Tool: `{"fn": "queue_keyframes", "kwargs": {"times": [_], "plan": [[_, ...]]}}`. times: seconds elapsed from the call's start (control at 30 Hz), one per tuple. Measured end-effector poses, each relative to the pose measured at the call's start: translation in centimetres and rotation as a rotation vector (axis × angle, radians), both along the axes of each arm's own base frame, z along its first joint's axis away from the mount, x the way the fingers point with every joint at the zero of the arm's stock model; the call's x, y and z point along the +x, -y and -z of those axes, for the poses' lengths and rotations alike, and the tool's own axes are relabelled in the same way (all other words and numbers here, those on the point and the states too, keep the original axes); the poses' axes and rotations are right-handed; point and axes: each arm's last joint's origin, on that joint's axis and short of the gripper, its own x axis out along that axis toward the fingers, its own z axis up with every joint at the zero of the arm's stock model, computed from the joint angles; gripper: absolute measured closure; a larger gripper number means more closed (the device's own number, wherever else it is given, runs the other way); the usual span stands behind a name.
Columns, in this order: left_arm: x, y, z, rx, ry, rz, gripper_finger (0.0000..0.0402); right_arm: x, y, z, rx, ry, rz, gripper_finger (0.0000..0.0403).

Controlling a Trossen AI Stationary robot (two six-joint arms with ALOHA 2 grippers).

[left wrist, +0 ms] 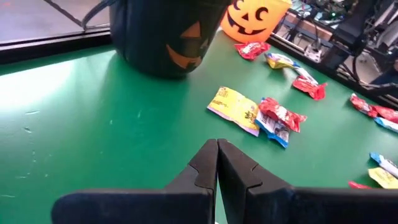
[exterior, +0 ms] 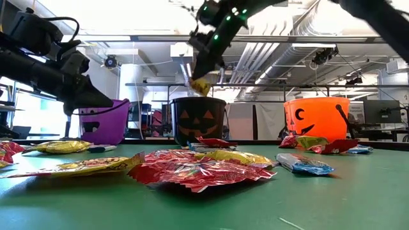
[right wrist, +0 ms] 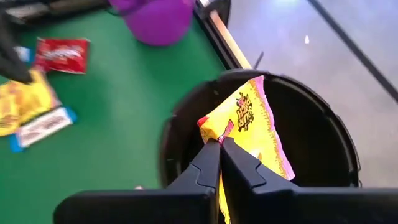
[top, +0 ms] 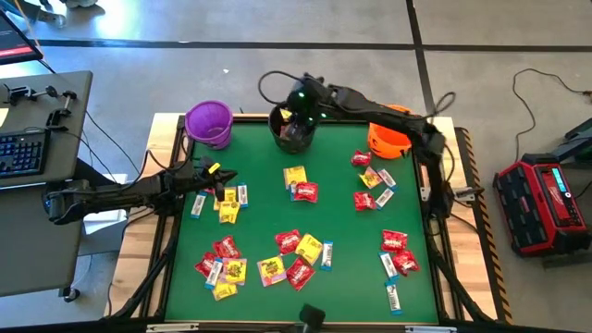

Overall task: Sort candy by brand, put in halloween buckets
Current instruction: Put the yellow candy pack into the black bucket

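My right claw (right wrist: 220, 144) pinches a yellow packet (right wrist: 252, 121) directly above the open black bucket (right wrist: 317, 134) (packet hangs inside the rim). My left claw (left wrist: 217, 163) is pressed together, empty, above the green counter (top: 259, 217) near the purple bucket (top: 209, 122). The orange bucket (top: 387, 139) stands at the counter's far right corner.

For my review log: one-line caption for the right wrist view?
Right gripper holds a yellow packet over the black bucket.
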Motion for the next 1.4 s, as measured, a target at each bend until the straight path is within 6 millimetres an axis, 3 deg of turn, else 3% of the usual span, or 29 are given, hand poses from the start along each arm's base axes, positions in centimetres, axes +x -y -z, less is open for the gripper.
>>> {"fn": "queue_keyframes", "kwargs": {"times": [0.23,0.67,0.87,1.1,1.27,1.4], "plan": [[0.0,0.0,0.1,0.013,-0.013,0.001,0.0399,1.6,2.9,3.9,0.066,-0.134,0.04,0.0403],[0.1,-0.1,0.3,0.004,-0.037,-0.002,0.0399,2.9,4.1,9.0,0.109,-0.219,0.067,0.0403],[0.2,-0.1,0.6,0.01,-0.075,0.005,0.0399,3.2,4.1,9.0,0.067,-0.208,0.08,0.0388],[0.2,-0.1,0.8,-0.018,-0.081,0.004,0.0399,3.1,4.0,8.7,0.106,-0.212,0.089,0.0296],[0.4,0.0,-0.1,-0.04,-0.096,0.054,0.0399,3.1,3.9,6.1,0.095,-0.172,0.11,0.0253],[0.5,0.2,-1.8,-0.066,-0.143,0.119,0.0399,2.4,3.4,4.0,0.069,-0.133,0.108,0.0253]]}}
